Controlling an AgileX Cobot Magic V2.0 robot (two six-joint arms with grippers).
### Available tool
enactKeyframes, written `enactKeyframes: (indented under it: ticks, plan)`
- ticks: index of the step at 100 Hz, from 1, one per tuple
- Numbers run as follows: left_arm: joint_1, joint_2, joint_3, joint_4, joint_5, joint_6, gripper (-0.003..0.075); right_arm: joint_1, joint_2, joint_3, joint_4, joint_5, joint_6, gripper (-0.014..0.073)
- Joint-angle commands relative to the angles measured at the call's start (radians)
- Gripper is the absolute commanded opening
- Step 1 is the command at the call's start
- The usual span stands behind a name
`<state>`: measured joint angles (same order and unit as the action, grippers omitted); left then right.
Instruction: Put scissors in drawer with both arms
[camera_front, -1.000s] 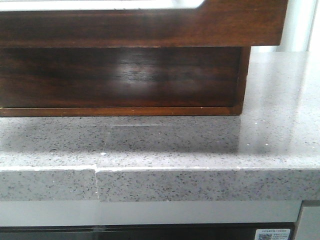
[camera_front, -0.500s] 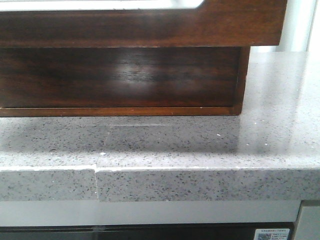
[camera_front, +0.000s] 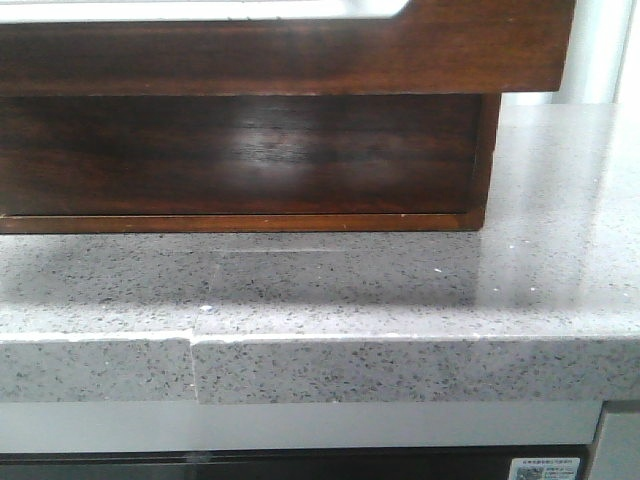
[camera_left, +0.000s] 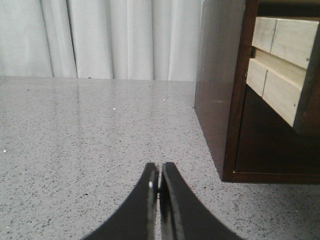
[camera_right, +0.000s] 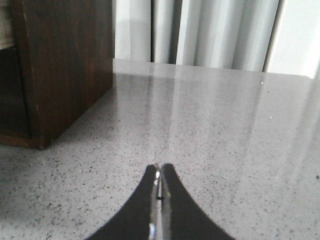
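Observation:
The drawer (camera_front: 300, 55) is a wide glossy reddish-brown wooden front across the top of the front view, with a white rounded-corner area (camera_front: 200, 8) along its top. It juts out over the dark cabinet body (camera_front: 250, 150) below it. In the left wrist view, pale wooden drawer sides (camera_left: 280, 55) show inside the cabinet frame (camera_left: 235, 100). No scissors show in any view. My left gripper (camera_left: 159, 172) is shut and empty, low over the stone counter beside the cabinet. My right gripper (camera_right: 160, 172) is shut and empty, over the counter on the cabinet's other side (camera_right: 60, 65). Neither gripper shows in the front view.
The cabinet stands on a grey speckled stone counter (camera_front: 400, 290) with a seam (camera_front: 193, 365) in its front edge. White curtains (camera_left: 110, 40) hang behind the counter and also show in the right wrist view (camera_right: 210, 35).

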<state>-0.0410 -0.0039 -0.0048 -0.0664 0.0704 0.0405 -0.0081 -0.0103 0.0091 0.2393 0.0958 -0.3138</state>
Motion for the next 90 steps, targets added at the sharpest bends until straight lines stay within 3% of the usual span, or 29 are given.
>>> enactKeyframes:
  ticks: [1,15,27,32,90]
  plan:
    - [0.005,-0.03,0.037,-0.001,-0.084,-0.008,-0.002,-0.003,-0.022,0.018,0.005,-0.104,0.0,-0.0069]
    - [0.005,-0.03,0.037,-0.001,-0.084,-0.008,-0.002,-0.003,-0.022,0.018,-0.033,-0.12,0.044,-0.0069]
    - [0.005,-0.03,0.037,-0.001,-0.084,-0.008,-0.002,-0.003,-0.022,0.018,-0.31,-0.148,0.375,-0.0069]
    - [0.005,-0.03,0.037,-0.001,-0.084,-0.008,-0.002,-0.003,-0.022,0.018,-0.371,-0.148,0.434,-0.0069]
    - [0.005,-0.03,0.037,-0.001,-0.084,-0.008,-0.002,-0.003,-0.022,0.018,-0.369,-0.146,0.436,-0.0069]
